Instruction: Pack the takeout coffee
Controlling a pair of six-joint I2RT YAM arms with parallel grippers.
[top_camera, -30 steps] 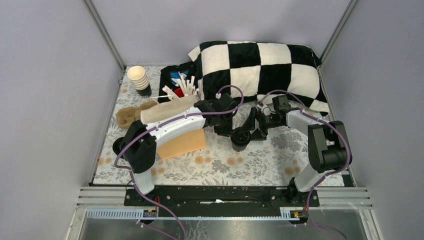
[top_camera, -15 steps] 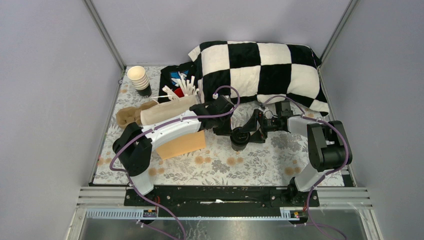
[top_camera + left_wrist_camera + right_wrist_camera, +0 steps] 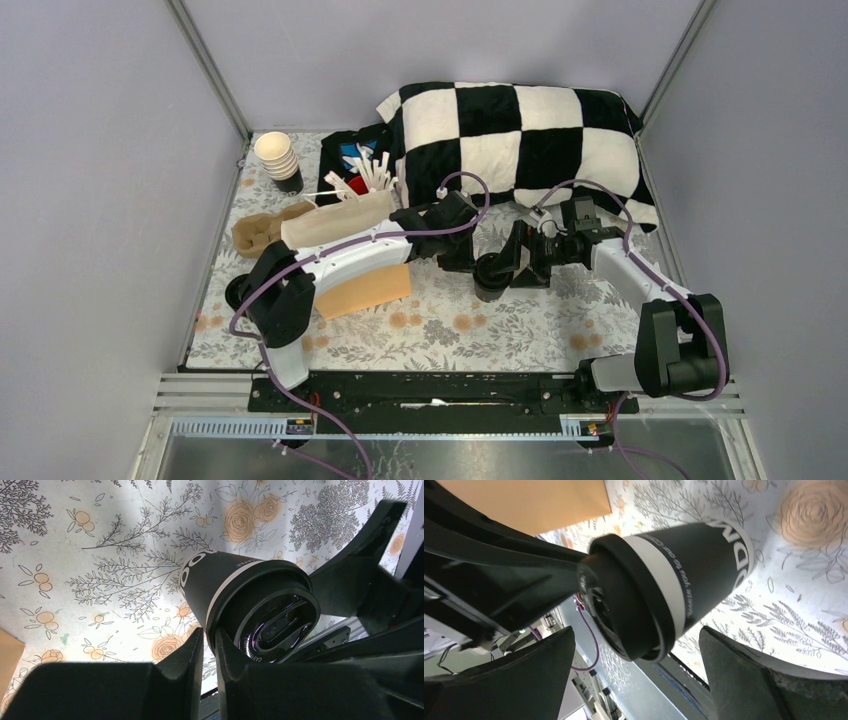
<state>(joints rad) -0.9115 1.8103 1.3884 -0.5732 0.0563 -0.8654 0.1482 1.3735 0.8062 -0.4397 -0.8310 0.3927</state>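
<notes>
takeout coffee [image 3: 490, 277]: light, crushable wall | my left gripper [image 3: 209, 652]: near-closed, seemingly nipping lid [image 3: 277, 615] rim | my right gripper [image 3: 636, 640]: wide open astride it; I'd squeeze mid-wall gently

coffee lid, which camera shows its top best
Left wrist: the lid faces the lens, so its recessed top is plain. Right wrist shows only its rim, side-on. Top external shows it small and dark, with no detail.

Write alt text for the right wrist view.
A dark takeout coffee with a black lid fills the frame's middle between the right gripper's open fingers. The left gripper, at left, appears to pinch the lid's rim. Behind: floral tablecloth and a tan bag.
</notes>
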